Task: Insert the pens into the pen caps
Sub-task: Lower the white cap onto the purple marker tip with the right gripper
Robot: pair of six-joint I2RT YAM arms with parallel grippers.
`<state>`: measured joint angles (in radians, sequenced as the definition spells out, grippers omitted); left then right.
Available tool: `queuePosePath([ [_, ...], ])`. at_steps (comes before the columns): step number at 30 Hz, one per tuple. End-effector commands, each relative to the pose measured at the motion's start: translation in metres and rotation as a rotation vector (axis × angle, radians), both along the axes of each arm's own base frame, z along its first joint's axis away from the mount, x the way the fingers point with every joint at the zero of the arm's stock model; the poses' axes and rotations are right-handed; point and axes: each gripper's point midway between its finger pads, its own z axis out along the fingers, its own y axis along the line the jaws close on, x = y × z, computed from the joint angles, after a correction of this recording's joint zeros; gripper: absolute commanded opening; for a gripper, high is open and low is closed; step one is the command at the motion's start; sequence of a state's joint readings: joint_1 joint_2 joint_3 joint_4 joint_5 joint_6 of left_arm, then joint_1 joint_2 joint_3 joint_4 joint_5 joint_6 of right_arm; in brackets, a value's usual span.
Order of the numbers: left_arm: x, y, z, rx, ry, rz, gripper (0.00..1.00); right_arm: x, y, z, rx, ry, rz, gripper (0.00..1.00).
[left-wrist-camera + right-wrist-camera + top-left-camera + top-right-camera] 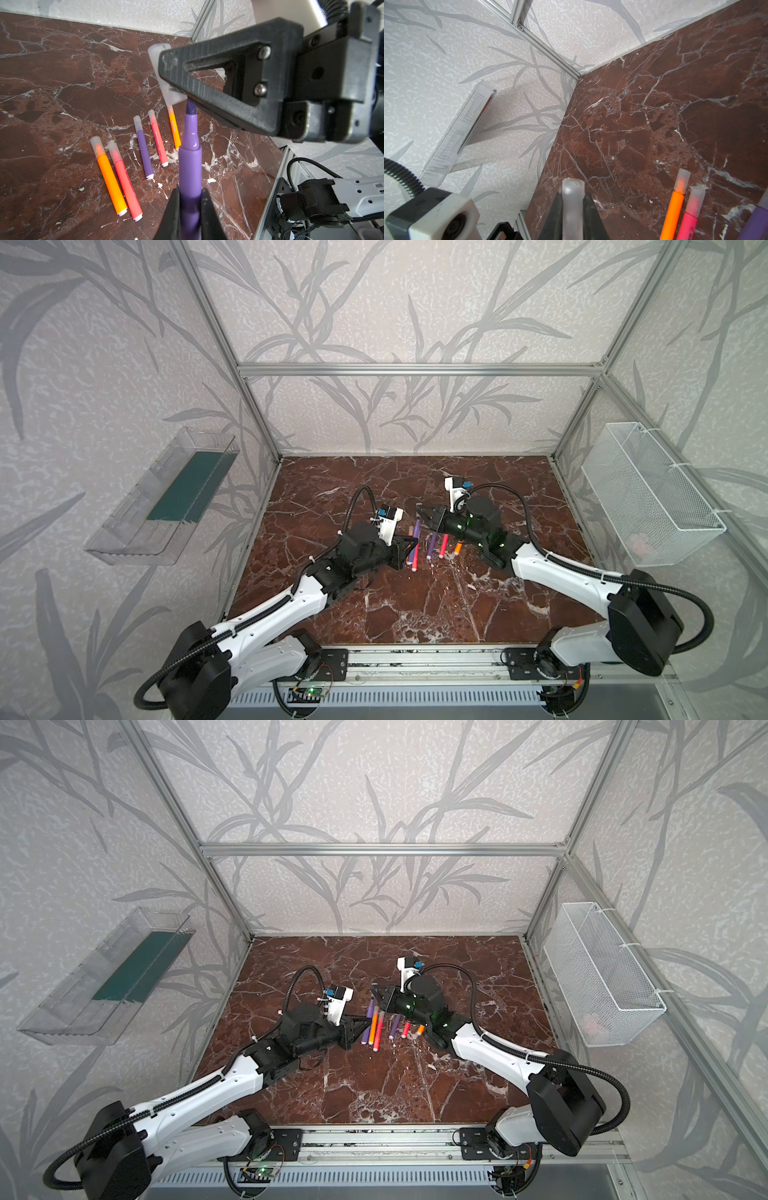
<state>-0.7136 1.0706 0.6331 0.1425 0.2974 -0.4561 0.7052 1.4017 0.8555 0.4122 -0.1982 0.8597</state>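
We counted six pens. Five lay capped on the marble table [62, 83]: two orange pens [111, 182] [174, 128], two pink-red pens [126, 185] [158, 139], one capped purple pen [143, 149]. The left gripper [190, 192] was clamped on the sixth, an uncapped purple pen [190, 162], its tip just beside the one loose cap [572, 209], which was pinched in the right gripper [573, 195].

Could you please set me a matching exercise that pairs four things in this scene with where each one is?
Things:
1. uncapped purple marker pen
2. loose translucent plastic pen cap
3. capped orange marker pen
4. white wire mesh basket

Places:
A. hanging on the side wall
B. clamped in the left gripper
C. lying on the red-brown marble table
D. clamped in the right gripper

Pairs: 1-B; 2-D; 3-C; 4-A.
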Motion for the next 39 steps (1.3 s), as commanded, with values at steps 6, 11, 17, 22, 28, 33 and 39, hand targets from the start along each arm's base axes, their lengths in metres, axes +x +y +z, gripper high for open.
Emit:
queuePosePath([
  [6,0.002,-0.002,0.011,-0.017,-0.027,0.000,0.00,0.003,0.002,0.033,0.033,-0.075,-0.002,0.01],
  [11,0.003,-0.005,0.014,-0.025,-0.031,-0.007,0.00,0.003,0.003,0.032,0.036,-0.069,0.000,0.01],
  [17,0.007,-0.001,0.017,-0.014,-0.044,0.020,0.00,-0.004,0.007,0.032,0.056,-0.052,0.037,0.01],
  [22,0.010,-0.002,0.018,-0.008,-0.047,0.028,0.00,-0.009,0.009,0.029,0.074,-0.039,0.057,0.01],
  [28,0.012,-0.001,0.019,-0.005,-0.049,0.038,0.00,-0.013,0.009,0.027,0.071,-0.039,0.059,0.01],
  [33,0.014,0.003,0.022,0.004,-0.059,0.059,0.00,-0.014,0.008,0.024,0.070,-0.033,0.058,0.01],
  [39,0.018,0.007,0.030,-0.016,-0.066,0.086,0.00,-0.013,0.007,0.017,0.063,-0.020,0.046,0.01],
])
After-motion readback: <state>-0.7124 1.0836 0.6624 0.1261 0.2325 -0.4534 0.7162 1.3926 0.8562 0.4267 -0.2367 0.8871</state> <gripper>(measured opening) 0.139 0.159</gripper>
